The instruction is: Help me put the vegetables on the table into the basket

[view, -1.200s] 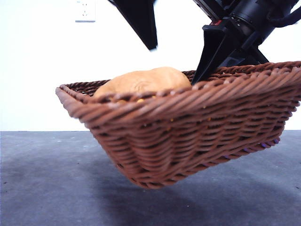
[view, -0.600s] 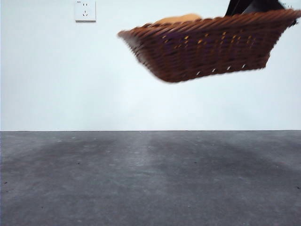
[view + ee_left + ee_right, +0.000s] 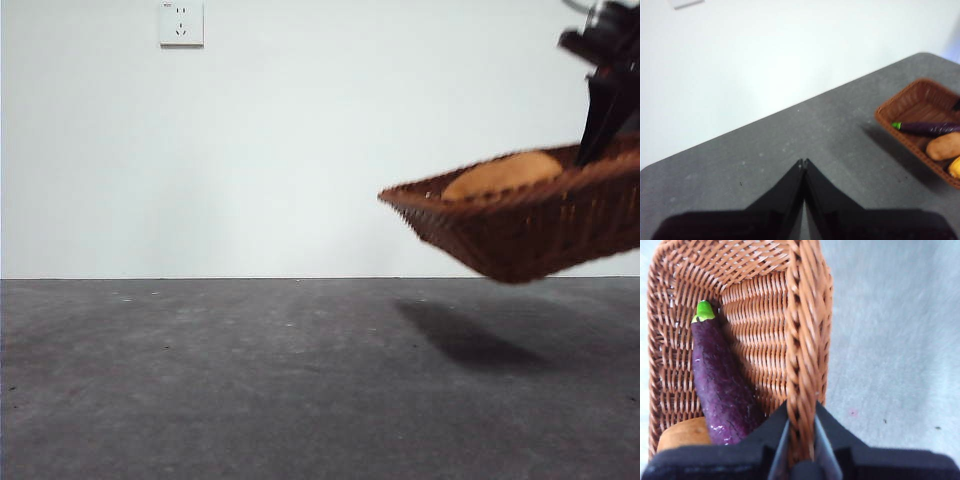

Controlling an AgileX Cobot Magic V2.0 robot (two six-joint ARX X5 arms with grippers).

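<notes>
Vegetables ride inside a shallow brown woven wicker basket (image 3: 520, 235) held clear of the dark grey mottled bench (image 3: 250, 380), its shadow falling on the surface beneath it in the front view. The right tool (image 3: 801, 432) is clamped on the basket's braided rim, one black jaw inside the wall and one outside, and appears in the front view as a dark shape (image 3: 605, 95) rising from the rim near the picture's edge. A long glossy dark purple eggplant (image 3: 720, 385) with a green cap lies along the basket floor close to the gripped wall, and an oval tan-orange potato (image 3: 682, 434) sits against its blunt end. From the front, only the potato (image 3: 502, 173) shows above the rim. The left wrist camera catches a sliver of yellow (image 3: 955, 167) beside the potato at the frame's edge, possibly the bumpy corn cob, though too little shows to be sure. The left tool (image 3: 803, 162) hangs over bare bench well apart from the basket, its two black jaws pressed together, tips meeting, with nothing between them. A white wall socket (image 3: 181, 22) sits high on the pale wall behind.
</notes>
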